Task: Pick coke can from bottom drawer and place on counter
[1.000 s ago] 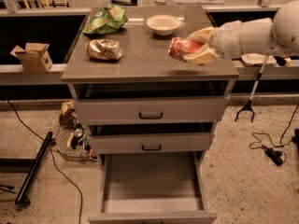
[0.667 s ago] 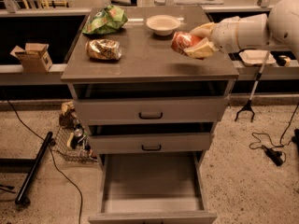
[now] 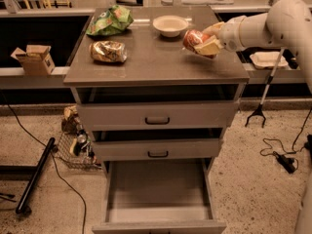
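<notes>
The coke can [image 3: 194,39], red-orange with white markings, is held tilted in my gripper [image 3: 204,44] over the right side of the counter [image 3: 156,62], close to its surface. The gripper's pale fingers [image 3: 210,47] are shut on the can. My white arm comes in from the right. The bottom drawer [image 3: 158,186] is pulled open below, and its flat grey floor holds nothing. The two upper drawers with black handles are shut.
On the counter are a green chip bag [image 3: 109,21] at the back left, a gold-brown foil bag [image 3: 108,51] at the left and a white bowl [image 3: 170,25] just behind the can. A cardboard box [image 3: 35,57] sits on the left ledge. Cables and a wire basket [image 3: 75,145] lie on the floor.
My gripper has carried the can a little to the right and farther back over the counter, nearer the white bowl. Nothing else has moved.
</notes>
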Robot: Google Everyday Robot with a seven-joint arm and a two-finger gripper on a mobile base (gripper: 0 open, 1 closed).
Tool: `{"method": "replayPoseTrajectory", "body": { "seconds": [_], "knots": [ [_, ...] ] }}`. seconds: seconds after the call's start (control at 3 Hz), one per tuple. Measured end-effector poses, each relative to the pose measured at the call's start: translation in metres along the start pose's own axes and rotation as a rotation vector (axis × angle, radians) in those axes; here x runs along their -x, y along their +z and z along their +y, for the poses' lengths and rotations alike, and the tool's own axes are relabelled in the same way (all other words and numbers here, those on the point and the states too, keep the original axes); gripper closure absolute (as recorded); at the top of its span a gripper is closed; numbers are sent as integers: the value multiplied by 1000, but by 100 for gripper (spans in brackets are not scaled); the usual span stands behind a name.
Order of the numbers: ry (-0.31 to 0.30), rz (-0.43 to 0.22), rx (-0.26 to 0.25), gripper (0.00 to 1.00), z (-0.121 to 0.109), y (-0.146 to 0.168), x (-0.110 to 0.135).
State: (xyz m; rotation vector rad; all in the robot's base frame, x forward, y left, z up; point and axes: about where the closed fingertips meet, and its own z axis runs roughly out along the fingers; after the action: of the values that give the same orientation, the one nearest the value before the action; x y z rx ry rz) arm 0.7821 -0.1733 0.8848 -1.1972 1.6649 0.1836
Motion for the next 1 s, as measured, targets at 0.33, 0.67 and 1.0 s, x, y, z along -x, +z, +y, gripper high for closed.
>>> {"method": "replayPoseTrajectory", "body": {
  "seconds": [0.33, 0.67, 1.0],
  "knots": [
    [34, 55, -24, 86, -13, 13, -12],
    [55, 94, -28, 63, -20, 21, -20],
    [63, 119, -26, 39, -24, 25, -23]
  ]
}}
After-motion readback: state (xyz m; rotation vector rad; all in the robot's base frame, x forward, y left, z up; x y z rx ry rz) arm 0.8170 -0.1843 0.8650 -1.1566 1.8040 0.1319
